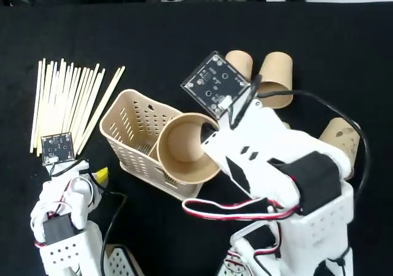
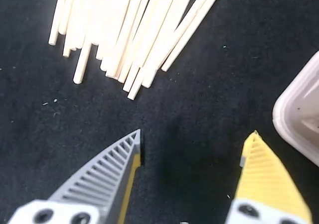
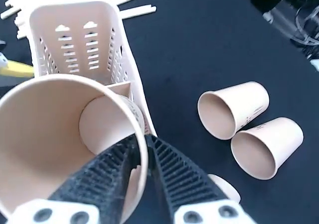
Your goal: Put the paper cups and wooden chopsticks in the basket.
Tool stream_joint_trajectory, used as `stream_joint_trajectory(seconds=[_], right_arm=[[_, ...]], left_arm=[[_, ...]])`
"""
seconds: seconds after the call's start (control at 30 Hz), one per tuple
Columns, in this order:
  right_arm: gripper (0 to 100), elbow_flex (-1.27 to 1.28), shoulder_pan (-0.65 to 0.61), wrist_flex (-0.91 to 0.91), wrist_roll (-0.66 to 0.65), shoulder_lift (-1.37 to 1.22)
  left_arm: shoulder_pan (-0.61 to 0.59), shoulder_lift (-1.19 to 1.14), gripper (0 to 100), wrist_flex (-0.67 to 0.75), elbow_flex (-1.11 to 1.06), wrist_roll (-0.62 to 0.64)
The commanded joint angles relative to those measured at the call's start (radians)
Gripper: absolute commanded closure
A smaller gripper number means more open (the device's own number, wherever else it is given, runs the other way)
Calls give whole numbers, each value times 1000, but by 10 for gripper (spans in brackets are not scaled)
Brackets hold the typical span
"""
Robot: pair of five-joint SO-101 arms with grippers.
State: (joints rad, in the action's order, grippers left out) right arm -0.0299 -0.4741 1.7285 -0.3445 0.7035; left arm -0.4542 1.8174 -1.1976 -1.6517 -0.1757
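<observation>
My right gripper (image 3: 144,147) is shut on the rim of a brown paper cup (image 1: 184,148), held over the near end of the beige slotted basket (image 1: 132,129). The held cup (image 3: 55,134) faces the camera, its mouth wide. Four more paper cups lie on their sides on the black cloth: two together (image 1: 275,78) at the back and two toward the right. A fan of wooden chopsticks (image 1: 67,101) lies at the left. My left gripper (image 2: 197,144) is open just short of the chopsticks' ends (image 2: 132,40), touching nothing.
The basket's corner (image 2: 299,119) is close beside my left gripper. Two lying cups (image 3: 249,129) are next to the basket in the right wrist view. Black cloth covers the table, with bare room at the front between the arms.
</observation>
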Motion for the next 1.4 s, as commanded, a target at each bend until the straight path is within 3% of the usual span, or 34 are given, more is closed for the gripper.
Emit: stream_joint_trajectory(seconds=[0.0,0.17,0.33,0.43,0.63,0.8,1.07,1.2,1.37], right_arm=[[984,7,-9,-25,-3,7],[952,25,-5,-29,-46,-61],[713,4,-11,-34,-69,-153],[619,-56,-11,-26,-71,-159],[632,-163,34,38,-103,-150],[652,-22,215,38,-327,-50],[652,496,588,2,-937,346],[650,822,818,-176,-1178,507],[649,1211,973,-525,-1257,555]], left_arm=[[2,6,683,18,2,-9],[2,6,683,18,2,-9],[2,6,683,18,2,-9],[2,6,683,18,1,-9],[2,6,683,18,1,-9],[2,6,683,18,1,-9],[2,6,683,17,1,-9],[2,6,683,17,1,-9],[2,6,683,17,1,-9]])
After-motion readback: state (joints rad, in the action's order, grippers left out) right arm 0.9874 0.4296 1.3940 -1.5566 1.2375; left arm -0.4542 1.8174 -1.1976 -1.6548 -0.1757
